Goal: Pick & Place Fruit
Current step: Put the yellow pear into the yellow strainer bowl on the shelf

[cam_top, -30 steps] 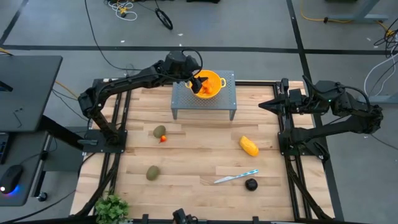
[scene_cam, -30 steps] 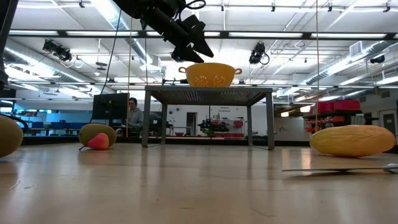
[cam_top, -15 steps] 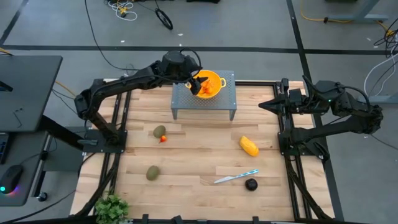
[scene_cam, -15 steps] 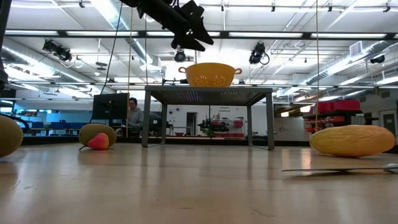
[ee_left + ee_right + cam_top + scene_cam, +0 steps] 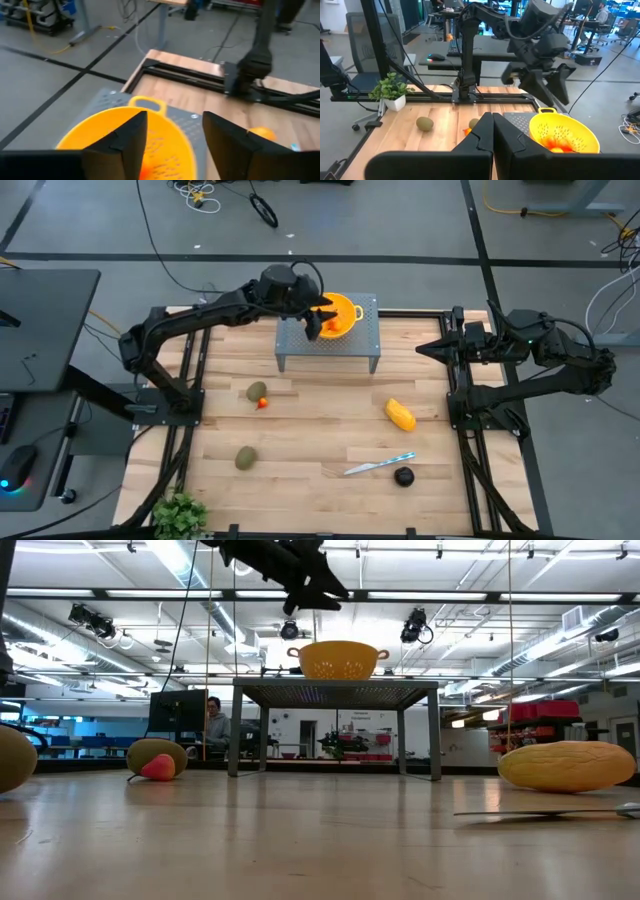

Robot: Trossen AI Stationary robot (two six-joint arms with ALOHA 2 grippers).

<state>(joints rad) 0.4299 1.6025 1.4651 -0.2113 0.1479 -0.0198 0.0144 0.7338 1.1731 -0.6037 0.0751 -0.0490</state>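
Wooden table [image 5: 310,440] lies mostly bare, fruit scattered: two ovals [image 5: 257,391] left, oblong [image 5: 400,415] right, dark one [image 5: 403,476] lower right beside knife [image 5: 378,465]. Left gripper [image 5: 316,315] hangs empty, jaws apart, over bowl [image 5: 340,313] top center. Right gripper [image 5: 425,349], shut, waits right edge. Right wrist view shows orange pieces [image 5: 556,145] inside bowl.
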